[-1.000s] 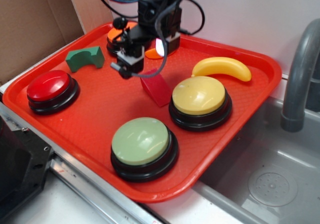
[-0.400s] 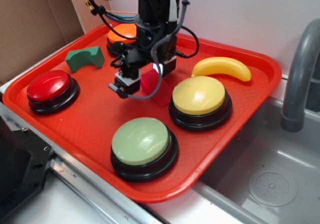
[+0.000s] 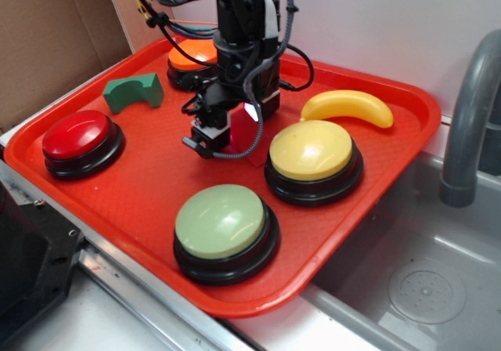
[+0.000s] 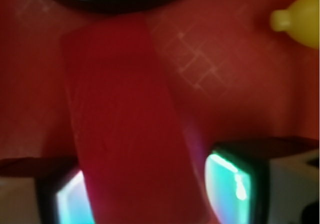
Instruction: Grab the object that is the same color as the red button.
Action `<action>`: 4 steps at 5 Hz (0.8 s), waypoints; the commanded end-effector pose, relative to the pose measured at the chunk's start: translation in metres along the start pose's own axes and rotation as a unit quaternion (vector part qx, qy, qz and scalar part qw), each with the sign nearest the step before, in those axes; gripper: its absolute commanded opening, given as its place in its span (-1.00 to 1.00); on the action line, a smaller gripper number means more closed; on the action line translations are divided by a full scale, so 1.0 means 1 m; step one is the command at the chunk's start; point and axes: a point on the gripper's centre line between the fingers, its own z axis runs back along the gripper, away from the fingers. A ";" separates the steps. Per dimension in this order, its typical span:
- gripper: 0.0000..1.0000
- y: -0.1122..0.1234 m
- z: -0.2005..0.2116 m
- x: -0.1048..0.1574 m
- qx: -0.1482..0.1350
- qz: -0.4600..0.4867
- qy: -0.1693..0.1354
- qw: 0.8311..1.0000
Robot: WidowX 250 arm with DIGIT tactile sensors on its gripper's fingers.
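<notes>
Wedge (image 3: 249, 135), dark red and matte, is the piece matched in color to the red button (image 3: 81, 135), which sits well apart at the tray's (image 3: 141, 202) left edge. The wedge lies on the tray floor just beside the yellow button (image 3: 313, 151) and near the banana (image 3: 348, 106). The gripper (image 3: 223, 132) is lowered over it, so that the block is straddled. In the wrist view the wedge (image 4: 125, 124) is seen running up between the two fingers (image 4: 235, 181), which stand on either side of it with the jaws apart; whether the pads are touching its faces cannot be told, as the picture is blurred. The straddle is judged to be chosen so that the flat sides, not the sloped face, are squeezed. Closing is judged to be the step in hand. The nearby yellow button leaves little room on that side, so a nudge against its black base is a risk. The green arch (image 3: 133, 91), the orange button (image 3: 196, 56) and the pale green button (image 3: 223, 222) are left clear of the arm.
</notes>
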 end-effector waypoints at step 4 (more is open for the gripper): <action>-1.00 -0.034 0.127 -0.027 0.009 0.351 0.078 0.933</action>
